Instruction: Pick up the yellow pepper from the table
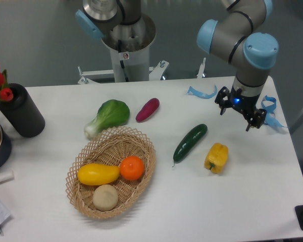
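Observation:
The yellow pepper (216,157) lies on the white table (202,201), right of centre, just right of a green cucumber (190,142). My gripper (237,119) hangs above the table up and to the right of the pepper, clear of it. Its dark fingers (250,124) are spread apart and nothing is held between them.
A wicker basket (111,171) at centre-left holds a long yellow fruit, an orange and a pale round item. Bok choy (108,116) and a purple vegetable (147,110) lie behind it. A black vase with red tulips (17,113) stands far left. Blue tape scraps (202,93) lie by the back right edge.

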